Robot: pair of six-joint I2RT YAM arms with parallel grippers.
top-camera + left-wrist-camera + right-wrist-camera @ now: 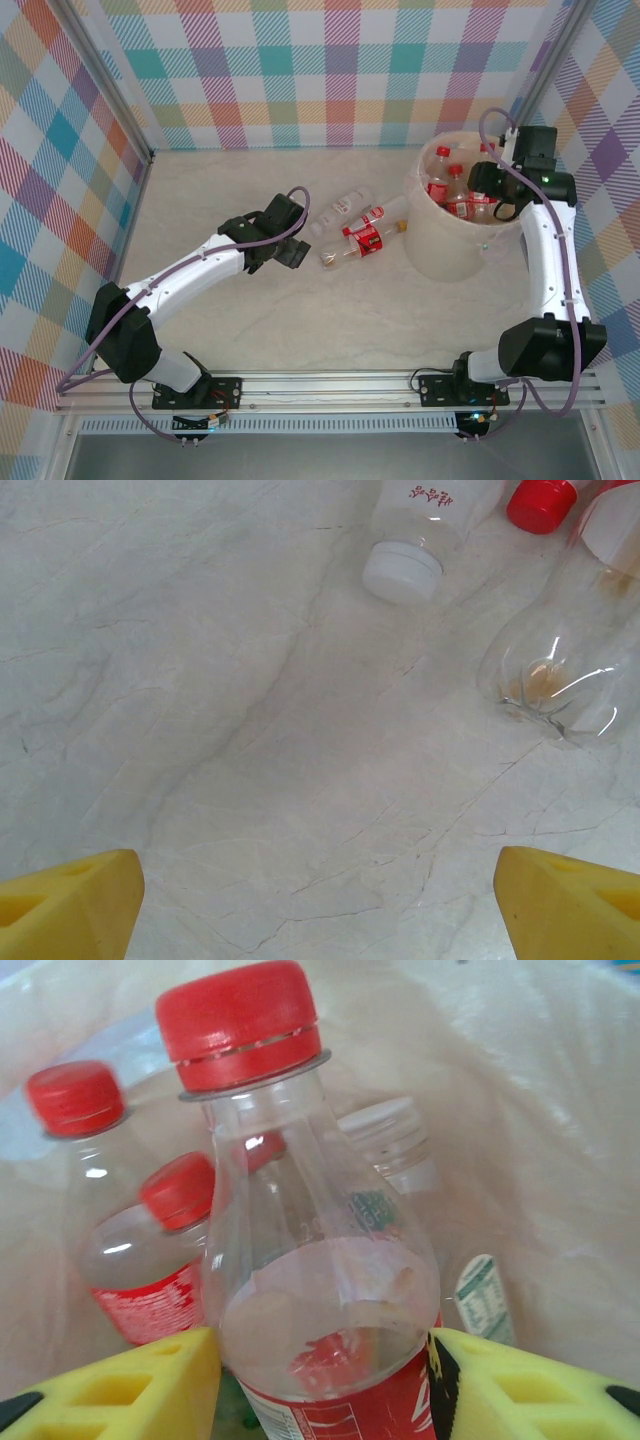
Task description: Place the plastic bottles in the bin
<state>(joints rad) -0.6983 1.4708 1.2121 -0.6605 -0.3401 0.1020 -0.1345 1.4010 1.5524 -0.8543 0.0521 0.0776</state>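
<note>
My right gripper [487, 186] hangs over the bin [440, 250]. Its yellow pads press both sides of a clear red-capped bottle with a red label [320, 1250], held upright above several other plastic bottles [150, 1260] inside the bin [540, 1110]. My left gripper [292, 248] is well above the table with its jaws wide open and nothing between them [320, 905]. Just ahead of it lie a white-capped clear bottle [410, 540], a red cap [540, 505] and the base of a clear bottle [565, 665]. Those loose bottles [368, 236] lie in a cluster between the left gripper and the bin.
Checked walls close in the table on three sides. The bin stands at the back right, close to the right wall. Bare marble-patterned tabletop [330, 320] lies in front of the bottle cluster and to the left of my left arm.
</note>
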